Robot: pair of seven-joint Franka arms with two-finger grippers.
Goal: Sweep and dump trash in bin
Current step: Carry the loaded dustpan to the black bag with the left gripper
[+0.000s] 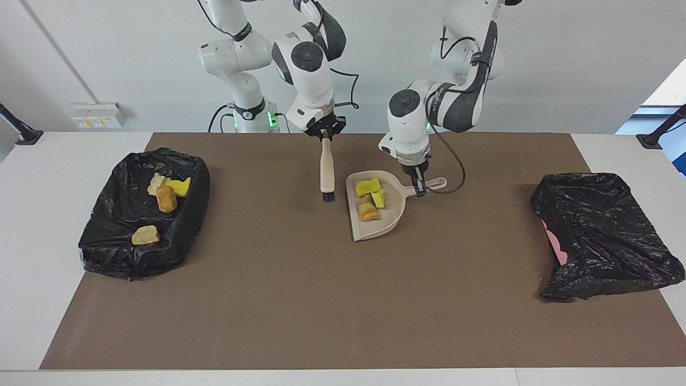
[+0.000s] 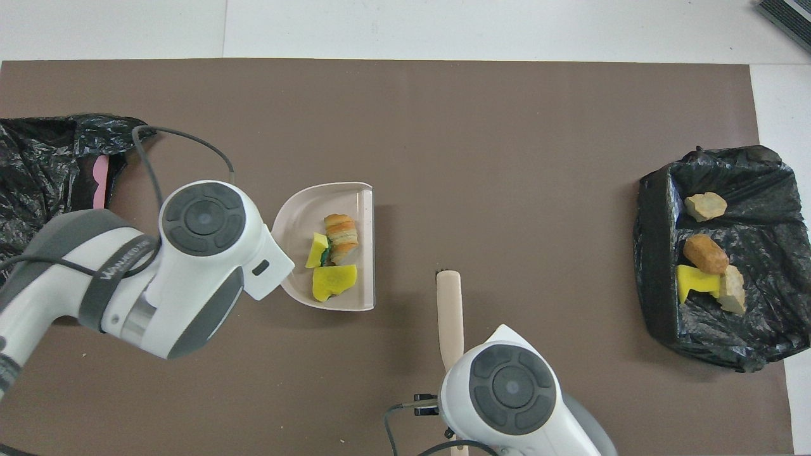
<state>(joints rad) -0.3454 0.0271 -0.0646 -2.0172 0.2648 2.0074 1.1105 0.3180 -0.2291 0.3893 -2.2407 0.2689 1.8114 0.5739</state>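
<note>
A beige dustpan [image 1: 388, 220] [image 2: 298, 218] is held up above the brown mat with three trash scraps [image 1: 370, 201] [image 2: 336, 253] in it: two yellow, one tan. My left gripper [image 1: 419, 185] is shut on the dustpan's handle [image 1: 434, 184]; in the overhead view the arm hides the gripper. My right gripper [image 1: 325, 134] is shut on the beige brush [image 1: 327, 171] [image 2: 450, 307], which hangs bristles down beside the pan's open edge. Several more trash scraps [image 1: 166, 198] [image 2: 704, 253] lie in the black-lined bin [image 1: 107, 214] [image 2: 656, 272] at the right arm's end.
A second black-lined bin [image 1: 605, 230] [image 2: 38, 164], with pink showing at its side, stands at the left arm's end. The brown mat [image 1: 321, 300] covers most of the white table [image 1: 32, 214].
</note>
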